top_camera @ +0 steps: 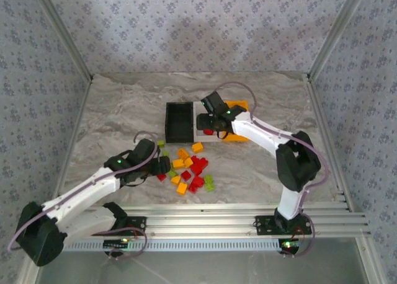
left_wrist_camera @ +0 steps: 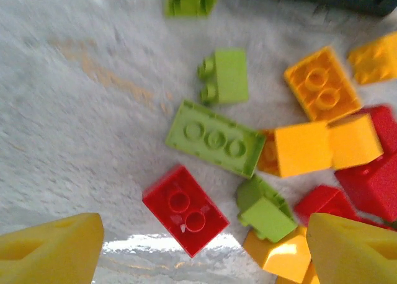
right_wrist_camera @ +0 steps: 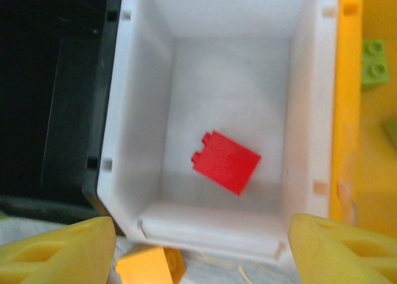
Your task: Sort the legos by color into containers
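Three containers [top_camera: 180, 119] in one row: black bin [right_wrist_camera: 56, 98] at 9 o'clock of white bin [right_wrist_camera: 149, 79], orange bin [right_wrist_camera: 347, 110] at 3 o'clock. One red lego [right_wrist_camera: 226, 163] flat on the white bin's floor; two green legos [right_wrist_camera: 374, 64] in the orange bin. One orange lego [right_wrist_camera: 149, 265] on the table [top_camera: 111, 110] just outside the white bin, at 6 o'clock. Right gripper [right_wrist_camera: 201, 259] above the white bin, fingers wide apart, clasping nothing. Left gripper [left_wrist_camera: 201, 256] low over the loose pile [top_camera: 189, 169], fingers apart too, bare. Beneath it four green legos, at least five orange, at least three red; one red brick [left_wrist_camera: 185, 209] nearest at 6 o'clock, a three-stud green plate [left_wrist_camera: 215, 138] just beside it at 12 o'clock
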Motion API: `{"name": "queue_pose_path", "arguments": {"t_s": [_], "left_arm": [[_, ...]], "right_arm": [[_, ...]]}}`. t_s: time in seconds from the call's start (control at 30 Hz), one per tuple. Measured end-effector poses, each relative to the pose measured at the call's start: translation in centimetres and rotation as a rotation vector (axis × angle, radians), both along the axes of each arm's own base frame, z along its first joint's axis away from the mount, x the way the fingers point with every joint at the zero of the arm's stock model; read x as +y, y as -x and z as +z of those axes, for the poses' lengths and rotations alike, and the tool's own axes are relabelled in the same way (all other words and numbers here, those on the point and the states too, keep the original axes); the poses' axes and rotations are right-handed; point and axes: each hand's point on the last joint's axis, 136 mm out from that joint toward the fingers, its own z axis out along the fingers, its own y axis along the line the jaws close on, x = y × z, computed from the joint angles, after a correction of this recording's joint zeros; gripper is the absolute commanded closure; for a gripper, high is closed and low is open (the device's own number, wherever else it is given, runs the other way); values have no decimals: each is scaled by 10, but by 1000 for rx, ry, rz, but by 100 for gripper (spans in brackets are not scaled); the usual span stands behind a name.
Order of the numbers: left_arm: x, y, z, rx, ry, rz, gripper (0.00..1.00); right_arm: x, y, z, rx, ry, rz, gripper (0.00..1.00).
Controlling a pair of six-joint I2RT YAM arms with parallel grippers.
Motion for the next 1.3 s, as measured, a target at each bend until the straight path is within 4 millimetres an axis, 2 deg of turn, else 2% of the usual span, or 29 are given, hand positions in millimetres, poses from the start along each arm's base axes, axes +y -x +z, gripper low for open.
{"name": "queue_pose_path", "arguments": {"t_s": [0.13, 0.23, 0.53, 0.7, 0.77, 0.83, 0.9, 1.2, 1.3], "left_arm": [[0, 16, -34, 93, 11, -3, 17], [1, 22, -47, 123, 17, 4, 18], [9, 12, -61, 131, 27, 79, 35], [17, 9, -61, 128, 29, 111, 42], [19, 9, -62, 128, 26, 118, 40], [21, 8, -62, 123, 21, 117, 30], [21, 7, -61, 118, 16, 109, 31], [29, 7, -67, 140, -72, 86, 62], [31, 7, -65, 140, -80, 81, 68]], "right_arm": [[-9, 16, -3, 6, -7, -3, 25], [-15, 23, -7, 13, -1, -4, 26], [-21, 30, 3, -18, -28, -7, 26], [-25, 36, -6, -1, -17, -10, 26], [-26, 36, -7, 1, -16, -10, 26], [-26, 36, -7, 1, -16, -10, 26], [-25, 36, -6, -2, -18, -10, 26], [-29, 39, -7, -1, -17, -12, 26], [-33, 41, -7, -1, -17, -16, 26]]}}
